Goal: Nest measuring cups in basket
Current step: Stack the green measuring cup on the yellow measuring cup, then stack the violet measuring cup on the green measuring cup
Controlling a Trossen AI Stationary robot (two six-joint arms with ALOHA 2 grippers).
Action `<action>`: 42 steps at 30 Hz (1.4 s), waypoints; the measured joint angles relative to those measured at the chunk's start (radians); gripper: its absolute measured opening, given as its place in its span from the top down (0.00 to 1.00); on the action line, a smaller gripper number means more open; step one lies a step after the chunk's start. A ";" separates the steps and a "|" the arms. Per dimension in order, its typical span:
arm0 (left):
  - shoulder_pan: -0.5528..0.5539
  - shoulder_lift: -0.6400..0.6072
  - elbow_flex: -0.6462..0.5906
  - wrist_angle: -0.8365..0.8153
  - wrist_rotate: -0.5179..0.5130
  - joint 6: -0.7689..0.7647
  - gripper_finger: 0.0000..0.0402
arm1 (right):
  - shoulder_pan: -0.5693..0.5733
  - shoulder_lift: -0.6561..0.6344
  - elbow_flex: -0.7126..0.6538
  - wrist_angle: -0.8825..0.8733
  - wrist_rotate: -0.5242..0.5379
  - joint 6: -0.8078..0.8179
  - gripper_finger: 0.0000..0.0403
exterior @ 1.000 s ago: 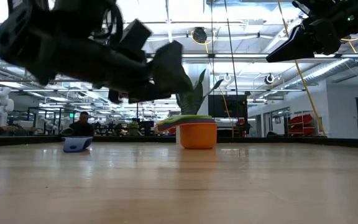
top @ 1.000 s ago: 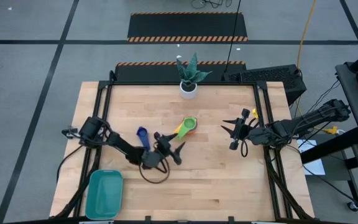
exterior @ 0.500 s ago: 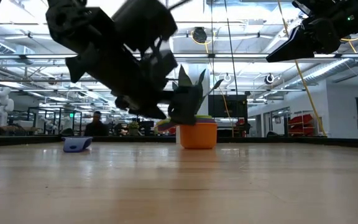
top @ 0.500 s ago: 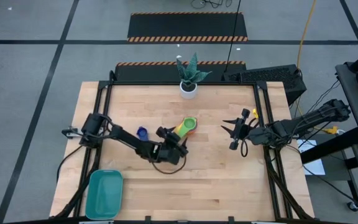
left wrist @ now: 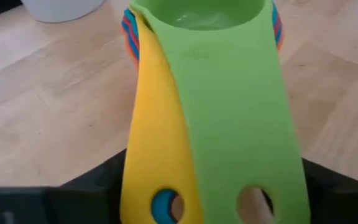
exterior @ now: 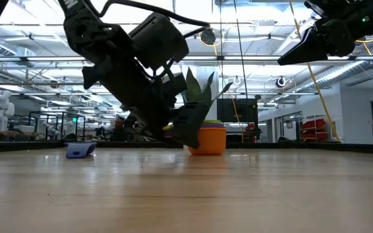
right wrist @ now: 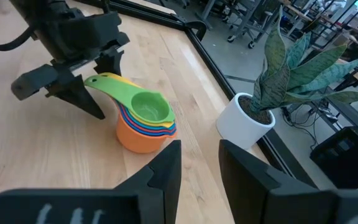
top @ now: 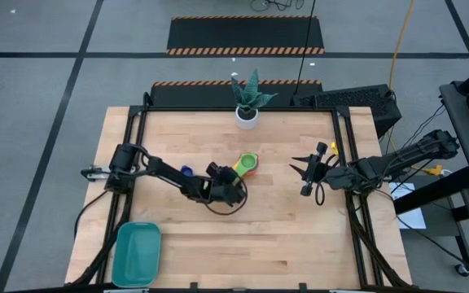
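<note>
Left gripper (right wrist: 73, 84) at stacked measuring cups (right wrist: 143, 121), mid-table — fingers spread either side of fanned handles, not closed on them. You square pads on both handles before closing, else stack twists. Stray navy cup (top: 186, 172) just beside arm. Basket (top: 136, 253) well apart, near corner. Right gripper (top: 305, 174) waits at right edge, jaws narrowly parted, empty.

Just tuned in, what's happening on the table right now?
The left gripper is at the handles of the stack of nested measuring cups in the middle of the table, its fingers open on either side of the green and yellow handles, nothing lifted yet. One navy cup sits apart from the stack. The basket waits at the table's near-left corner. The right gripper hovers off to the right side.
</note>
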 joint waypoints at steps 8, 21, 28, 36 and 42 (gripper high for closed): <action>-0.007 0.000 0.000 0.002 0.019 -0.025 0.56 | 0.000 0.000 0.000 0.000 0.000 0.002 0.75; -0.017 0.000 0.000 -0.004 0.021 -0.038 0.65 | 0.000 0.000 0.000 0.000 0.000 0.003 0.75; -0.036 -0.001 0.000 -0.016 0.013 -0.042 0.47 | 0.000 0.000 0.000 -0.005 0.000 0.003 0.75; -0.098 -0.067 0.001 -0.136 0.018 -0.118 0.40 | 0.000 0.000 0.000 0.009 -0.081 0.010 0.75; -0.150 -0.179 0.000 -0.419 0.019 -0.288 0.39 | 0.000 0.000 0.001 0.002 -0.097 0.014 0.75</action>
